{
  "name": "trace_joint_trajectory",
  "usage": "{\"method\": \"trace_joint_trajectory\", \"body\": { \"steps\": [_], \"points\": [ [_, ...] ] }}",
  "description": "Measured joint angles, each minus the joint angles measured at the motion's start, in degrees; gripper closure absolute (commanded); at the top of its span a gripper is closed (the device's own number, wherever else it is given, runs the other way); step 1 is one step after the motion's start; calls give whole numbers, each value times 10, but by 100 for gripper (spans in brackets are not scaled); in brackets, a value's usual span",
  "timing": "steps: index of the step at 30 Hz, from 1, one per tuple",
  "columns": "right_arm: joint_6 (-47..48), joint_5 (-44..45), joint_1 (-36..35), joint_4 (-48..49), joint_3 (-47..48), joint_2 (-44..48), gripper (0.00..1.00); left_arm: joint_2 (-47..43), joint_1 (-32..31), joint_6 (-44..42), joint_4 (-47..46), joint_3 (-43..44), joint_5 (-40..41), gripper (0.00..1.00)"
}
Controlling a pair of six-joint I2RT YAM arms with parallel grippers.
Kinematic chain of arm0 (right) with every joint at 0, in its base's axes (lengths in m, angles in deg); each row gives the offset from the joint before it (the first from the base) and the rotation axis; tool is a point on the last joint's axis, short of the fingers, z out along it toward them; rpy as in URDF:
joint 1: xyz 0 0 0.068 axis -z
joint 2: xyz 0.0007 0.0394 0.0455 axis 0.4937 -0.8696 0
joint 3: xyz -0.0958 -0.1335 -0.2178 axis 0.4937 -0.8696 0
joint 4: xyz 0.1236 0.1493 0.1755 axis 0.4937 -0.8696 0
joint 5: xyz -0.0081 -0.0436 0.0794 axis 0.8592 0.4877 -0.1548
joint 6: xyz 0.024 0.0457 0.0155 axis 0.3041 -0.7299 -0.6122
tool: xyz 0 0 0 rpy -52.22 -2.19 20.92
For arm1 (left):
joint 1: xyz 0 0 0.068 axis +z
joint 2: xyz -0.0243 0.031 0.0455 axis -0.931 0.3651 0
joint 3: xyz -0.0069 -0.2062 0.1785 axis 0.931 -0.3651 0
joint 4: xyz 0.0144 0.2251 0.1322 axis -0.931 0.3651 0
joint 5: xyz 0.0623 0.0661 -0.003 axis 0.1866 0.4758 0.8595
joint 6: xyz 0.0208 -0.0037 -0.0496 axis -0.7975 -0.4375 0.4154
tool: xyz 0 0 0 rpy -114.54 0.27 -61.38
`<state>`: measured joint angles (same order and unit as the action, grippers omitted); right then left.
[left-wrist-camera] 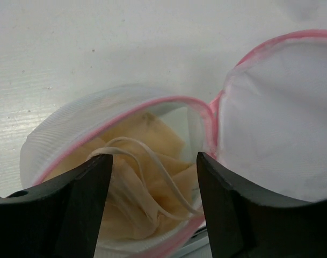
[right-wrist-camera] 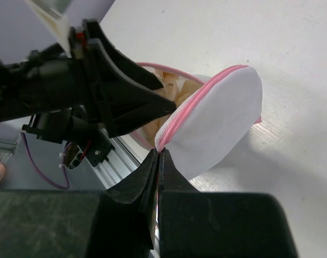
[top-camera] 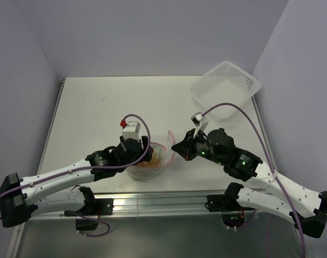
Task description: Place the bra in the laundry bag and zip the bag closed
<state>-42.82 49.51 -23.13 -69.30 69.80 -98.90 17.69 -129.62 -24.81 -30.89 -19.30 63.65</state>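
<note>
1. While the bra [left-wrist-camera: 163,134] lies bunched inside the laundry bag [left-wrist-camera: 61,126], the zip is not yet run. The round flap [right-wrist-camera: 217,118] stands tilted up off the pouch, so I judge the packing done and the closing as the step in hand.
2. The bag sits near the front edge of the tabletop [top-camera: 99,107], about midway along it and between the two arms. A white perforated basket [top-camera: 225,88] stands at the far right corner, well apart.
3. The left gripper [left-wrist-camera: 153,158] hangs over the pouch mouth with its jaws open, one on each side of the peach fabric and a loose strap [left-wrist-camera: 152,166]. Nothing is held between them.
4. The right gripper [right-wrist-camera: 159,156] has its jaws closed, pinching the flap at its pink zipper rim [right-wrist-camera: 195,97]. Whether they have the zip pull itself, I cannot tell.
5. The mesh looks light and limp. It will likely fold or slide along the tabletop rather than resist a pull, so zipping probably calls for one hold to anchor the bag while the other draws the pull around.
6. The pink rim is the place to take hold — it looks like the firmest part. The mesh panel would likely only pucker.
7. The strap lies high in the mouth and could catch in the zipper, and the soft cups may push the flap up — tucking them lower first seems wise.
</note>
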Motion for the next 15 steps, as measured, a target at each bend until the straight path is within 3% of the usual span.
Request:
{"method": "trace_joint_trajectory", "body": {
  "steps": [6, 9, 11, 15],
  "points": [
    [10, 16, 0, -3, 5, -2, 100, -104, 0, -7, 29, 29, -15, 24],
    [16, 26, 0, -12, 7, -2, 100, -159, 0, -7, 36, 44, -17, 31],
    [19, 31, 0, -21, 13, -2, 100, -189, 3, -3, 48, 48, -12, 43],
    [26, 38, 0, -36, 29, -2, 100, -221, 22, 10, 82, 38, -8, 47]
  ]
}}
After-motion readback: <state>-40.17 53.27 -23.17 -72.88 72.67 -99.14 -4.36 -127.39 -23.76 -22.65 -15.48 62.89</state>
